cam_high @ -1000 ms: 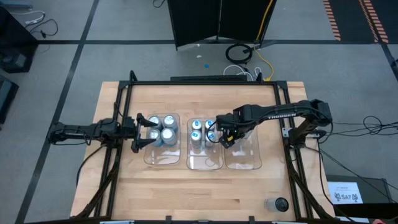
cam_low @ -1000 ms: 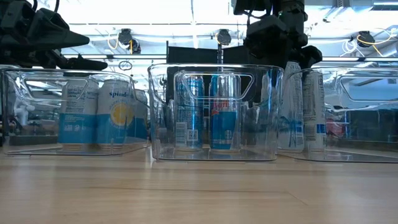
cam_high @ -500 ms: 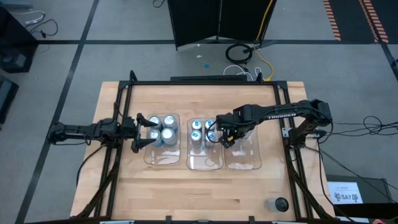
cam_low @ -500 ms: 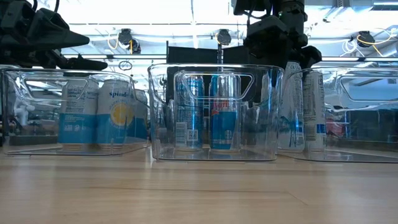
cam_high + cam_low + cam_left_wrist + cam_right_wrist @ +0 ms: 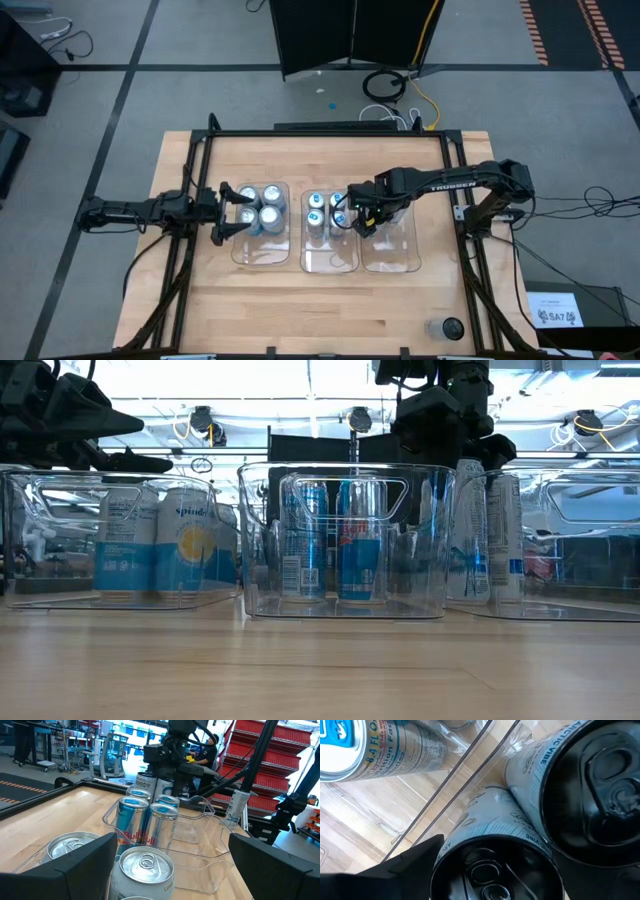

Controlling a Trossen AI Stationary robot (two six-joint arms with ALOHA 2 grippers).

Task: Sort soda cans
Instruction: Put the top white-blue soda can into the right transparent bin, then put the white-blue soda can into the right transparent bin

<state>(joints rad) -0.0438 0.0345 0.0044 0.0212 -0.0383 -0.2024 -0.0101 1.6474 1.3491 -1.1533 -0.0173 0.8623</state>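
Note:
Three clear bins stand in a row on the wooden table. Silver-topped cans stand in the left bin, blue-marked cans in the middle bin, and black-topped cans in the far end of the right bin. My left gripper hangs open at the left bin's left side, a little above the can tops. My right gripper is open and points down over one black-topped can. That can stands upright on the bin floor. My right gripper comes from above at the black-topped can's rim. One finger stands right beside that rim, and the other finger is partly hidden behind the cans. I cannot tell whether the fingers touch the can.
The left bin, middle bin and right bin have bare near halves. A small dark round thing lies near the table's near right corner. Bare wood stretches along the near edge. Black frame rails border the table.

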